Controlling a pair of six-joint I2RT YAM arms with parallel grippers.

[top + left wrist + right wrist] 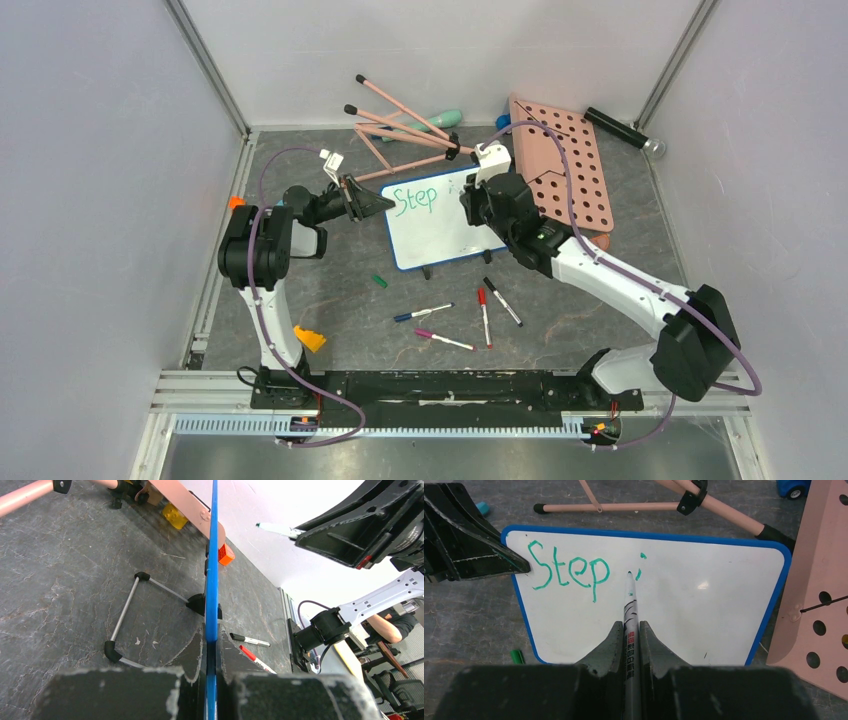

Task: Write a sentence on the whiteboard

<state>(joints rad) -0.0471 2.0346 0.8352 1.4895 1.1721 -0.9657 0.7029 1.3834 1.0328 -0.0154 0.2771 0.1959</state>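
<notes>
Low in the top view, four capped markers lie loose on the dark, stone-veined table mat (330,290). They are a blue marker (423,313), a magenta marker (444,340), a red marker (484,316) and a black marker (502,301), slim white barrels fanned near one another. A small green cap (379,281) lies to their upper left. An orange wedge (309,338) sits at lower left, just beside the left arm.

Above them, at the frame's centre, the whiteboard (704,615) stands tilted, with a glossy white face and a rounded blue plastic frame. It is propped on a thin wire stand (125,615) with black rubber corners. The left gripper (212,647) is pinched onto the board's left edge, matte black fingers pressed on either side of the blue rim. That rim runs as a thin vertical line up the middle of the left wrist view.

The right gripper (629,630) is clamped around a green marker (630,605), whose barrel stands upright in the centre of the right wrist view. Its tip is held off the white face, just beside a short green stroke and dot. The sentence (569,572) so far reads "Step", in loopy green strokes at the board's upper left.

Farther back, a pink pegboard (565,165) with rows of round holes lies at upper right. Pink tubular legs (405,130) with black rubber ends cross at top centre. A black cylinder (620,130) lies toward the far right corner.
</notes>
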